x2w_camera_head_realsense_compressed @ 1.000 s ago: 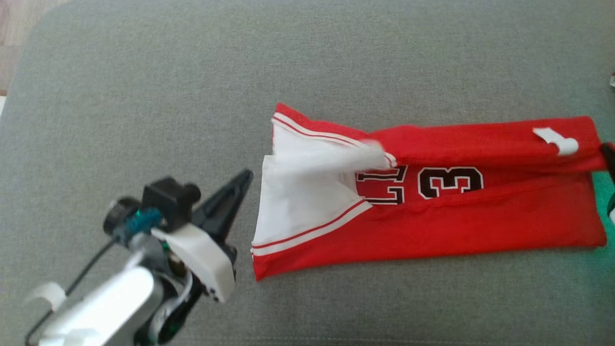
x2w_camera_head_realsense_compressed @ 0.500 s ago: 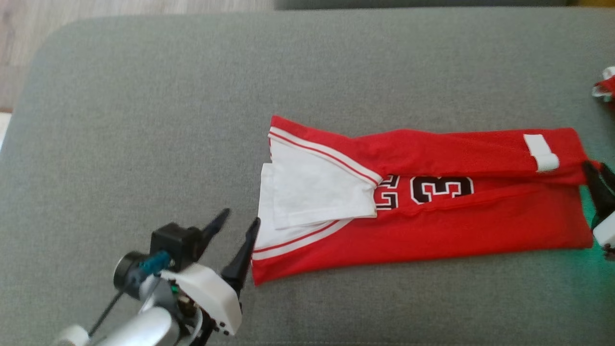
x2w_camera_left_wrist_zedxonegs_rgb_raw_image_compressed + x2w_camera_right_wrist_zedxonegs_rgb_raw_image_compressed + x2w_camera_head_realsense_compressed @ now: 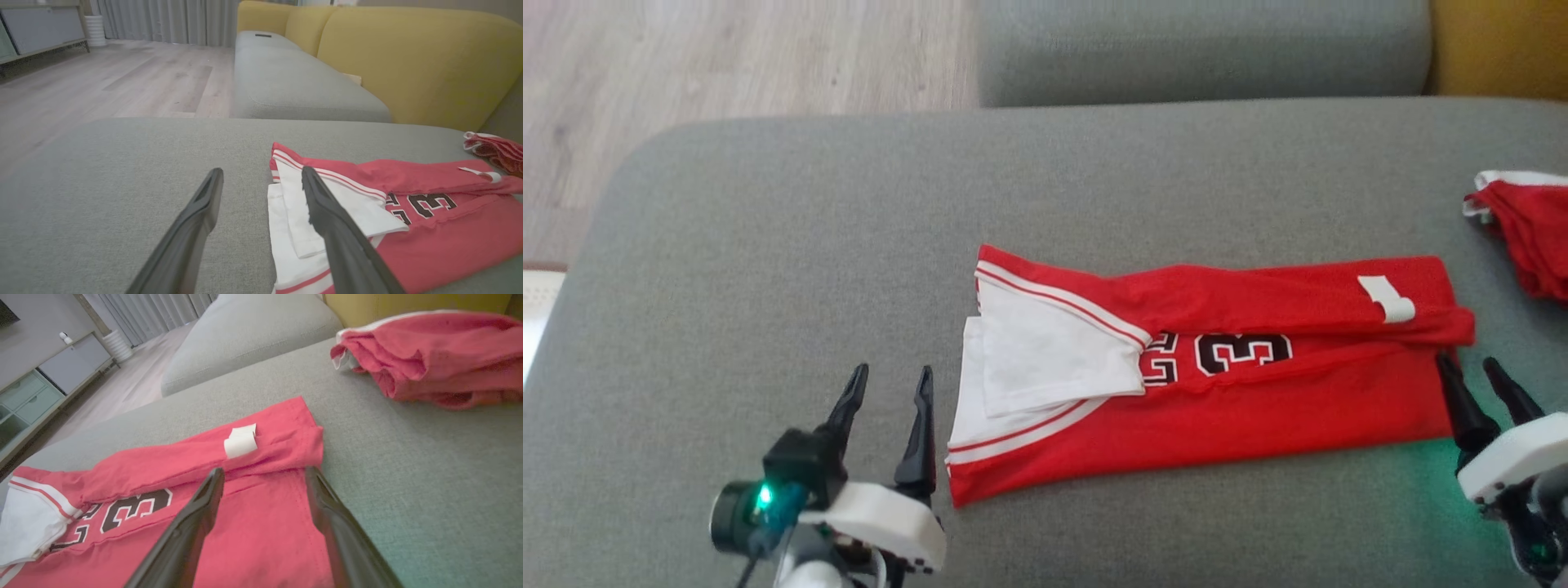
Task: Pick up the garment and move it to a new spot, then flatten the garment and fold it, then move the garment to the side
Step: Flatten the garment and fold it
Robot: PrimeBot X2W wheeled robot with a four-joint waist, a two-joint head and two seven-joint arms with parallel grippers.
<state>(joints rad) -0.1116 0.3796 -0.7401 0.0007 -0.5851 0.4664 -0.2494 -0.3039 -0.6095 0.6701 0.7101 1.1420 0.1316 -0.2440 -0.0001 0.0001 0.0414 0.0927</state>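
— So, head view first: where does the jersey sit?
— The red jersey lies on the grey sofa cushion, folded into a long strip. Its long axis runs left to right across my front. My left claw is just beside its white-trimmed end, and my right claw is at the hem end, near the white label. Both are spread wide and hold nothing. A second red garment is bunched farther right, apart from it.
— Left wrist view?
— Left claw is wide open and empty. The jersey begins just past its right finger and stretches away to that side.
— Right wrist view?
— Right claw is wide open too, gripping nothing. The hem edge lies between its fingers here, and the jersey runs off to its left.
— Which arm is nearer?
— Neither, I'd say: each has one end. I judge the next fold should bring one end to the other along that axis.
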